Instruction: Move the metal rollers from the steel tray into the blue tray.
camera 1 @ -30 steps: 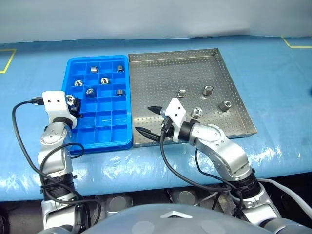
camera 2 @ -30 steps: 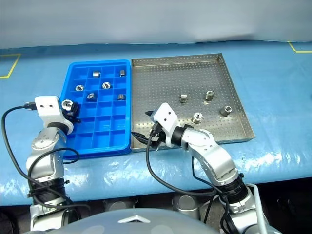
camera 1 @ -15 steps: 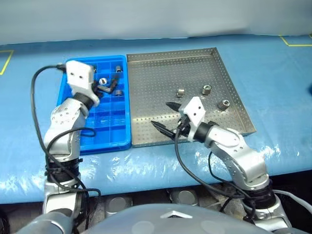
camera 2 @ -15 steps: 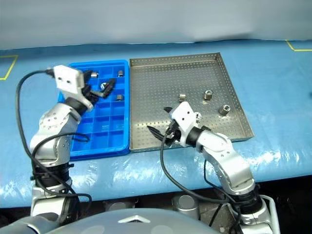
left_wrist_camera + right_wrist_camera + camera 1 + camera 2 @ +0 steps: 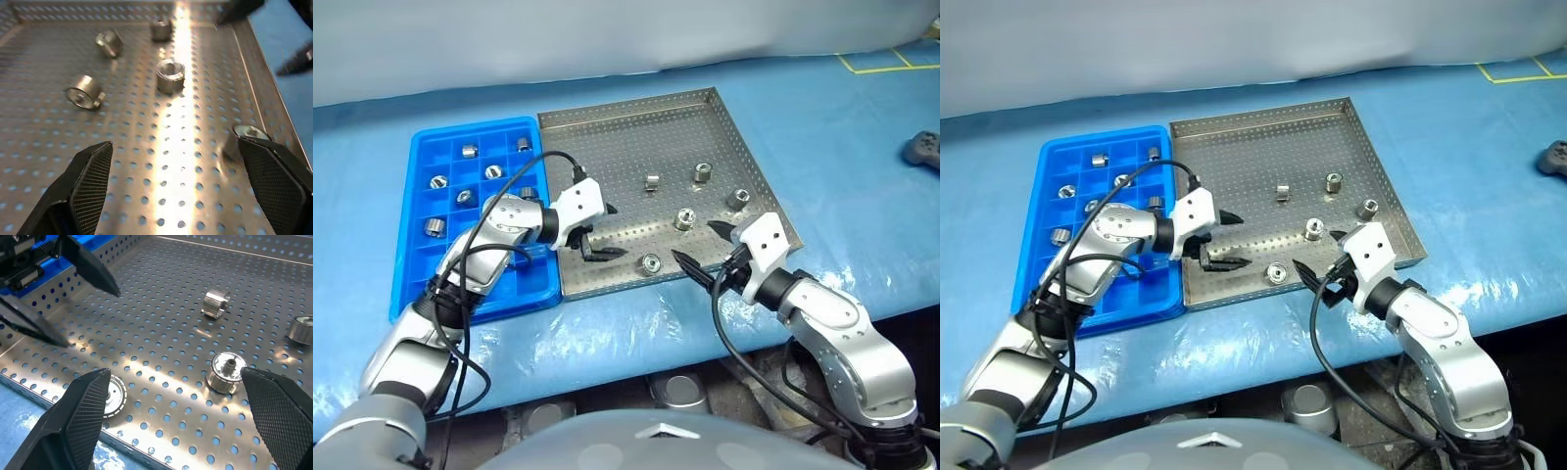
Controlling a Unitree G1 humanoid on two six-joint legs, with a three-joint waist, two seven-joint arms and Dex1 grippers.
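Blue-covered table (image 5: 862, 147) with two trays.
Five metal rollers (image 5: 684, 219) are held in the steel tray (image 5: 636, 127), seven in the blue tray (image 5: 421, 284); left gripper (image 5: 599, 233) and right gripper (image 5: 705, 253) are spread wide, empty.

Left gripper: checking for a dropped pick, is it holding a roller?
No, the left gripper is open, with only the steel tray between its fingers.

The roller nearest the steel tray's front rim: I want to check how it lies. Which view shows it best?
The right wrist view: the roller lies flat, close up. The left wrist view has it half hidden behind a claw finger; both eye views show it small.
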